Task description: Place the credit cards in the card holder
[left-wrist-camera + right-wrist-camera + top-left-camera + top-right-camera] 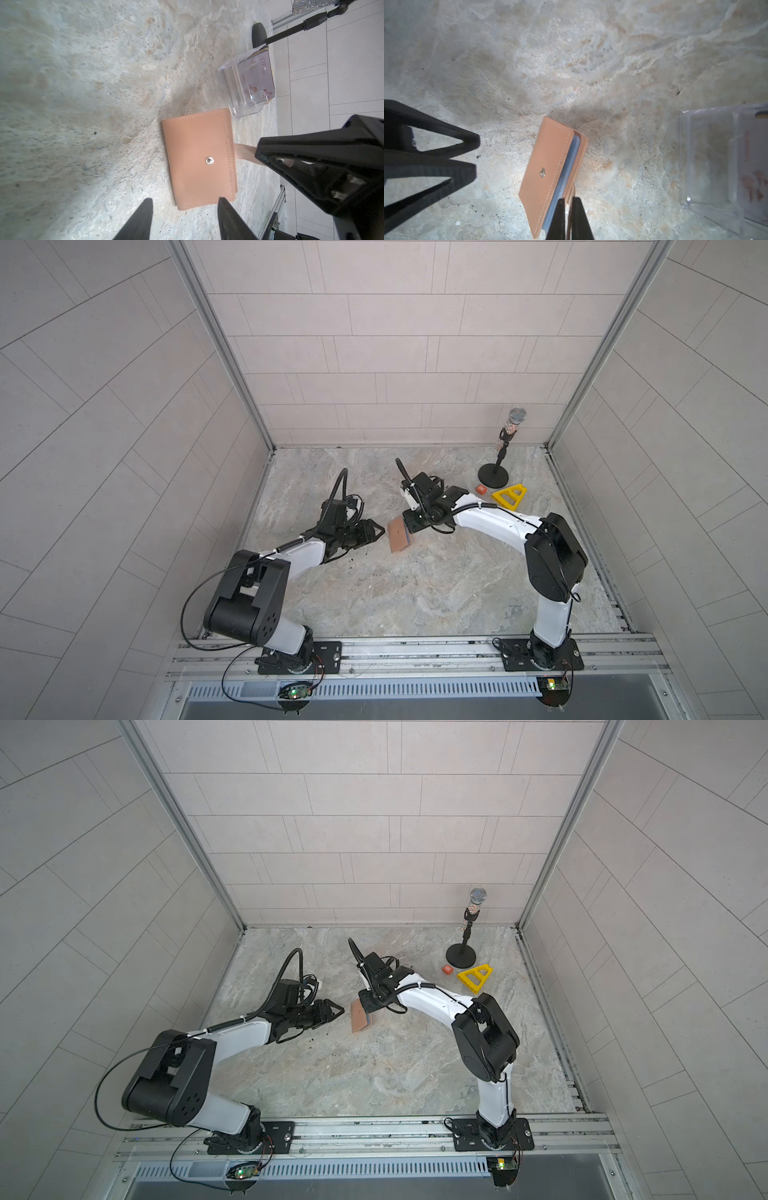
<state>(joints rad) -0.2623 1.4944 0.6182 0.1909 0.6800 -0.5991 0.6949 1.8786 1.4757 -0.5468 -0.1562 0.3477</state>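
Tan-pink leather, soft and stitched along its edges: the card holder (199,160) lies tilted on the marbled grey surface (415,593), between the two arms. A small metal stud (209,160) sits on its upper cover. In the right wrist view the covers gape slightly along one long edge, showing bluish plastic sleeves (569,164) inside.

The right end effector (569,199) is pressed together on the narrow snap tab (244,152) that sticks out from that gaping edge, pinching it. The left end effector (381,531) has its fingers spread and holds nothing. Its tips stand just beside the holder, and no contact shows.

The credit cards (259,76) are not in the holder. A pale lilac one marked VIP stands on edge, with at least one more behind it, in a clear plastic box (234,89) near the holder.

The holder looks light and floppy. Pulled by the tab alone, it would probably slide or lift whole rather than open, so one cover likely needs pinning down while the other is raised. The cards look thin, stiff and smooth, probably slippery. The best hold seems to be across the two faces at the edge that stands clear of the box wall. The sleeves look thin and snug, so a card would need to go in squarely.
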